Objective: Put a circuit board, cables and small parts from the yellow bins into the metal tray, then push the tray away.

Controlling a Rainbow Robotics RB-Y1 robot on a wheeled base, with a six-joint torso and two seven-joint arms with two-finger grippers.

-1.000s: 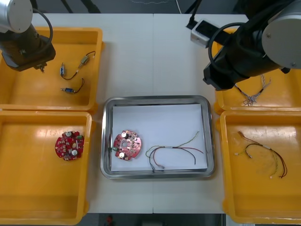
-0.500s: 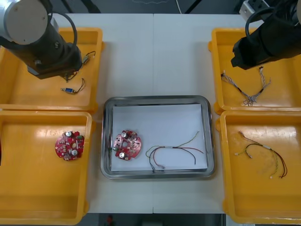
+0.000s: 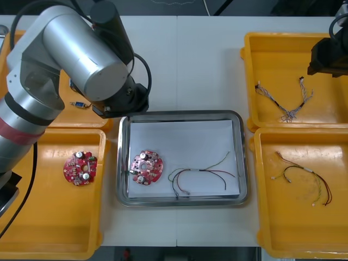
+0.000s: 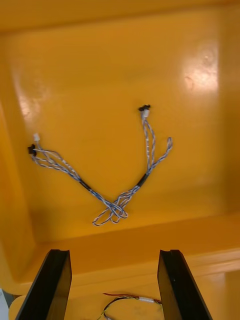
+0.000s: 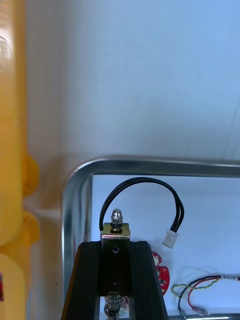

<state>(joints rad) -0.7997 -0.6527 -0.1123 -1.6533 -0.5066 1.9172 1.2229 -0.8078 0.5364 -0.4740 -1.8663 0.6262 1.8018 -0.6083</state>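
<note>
Two grippers shown. At the 11 o'clock corner of the metal tray (image 3: 179, 115), the left gripper (image 5: 115, 250) clamps a small metal part (image 5: 115, 234) trailing a black cable (image 5: 142, 179). The right gripper (image 4: 113, 257), fingers spread and empty, hangs over a twisted blue and white cable (image 4: 117, 204) in the yellow bin (image 3: 277, 60) at the tray's 2 o'clock. Inside the tray: circuit board (image 3: 146, 167) at 8 o'clock, red and yellow cable (image 3: 201, 175) at 5 o'clock.

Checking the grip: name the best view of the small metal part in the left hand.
The left wrist view: the left hand clamps the small metal part over the tray's corner. In the front view the left arm covers it; the right wrist view faces a bin past the open right hand.
</note>
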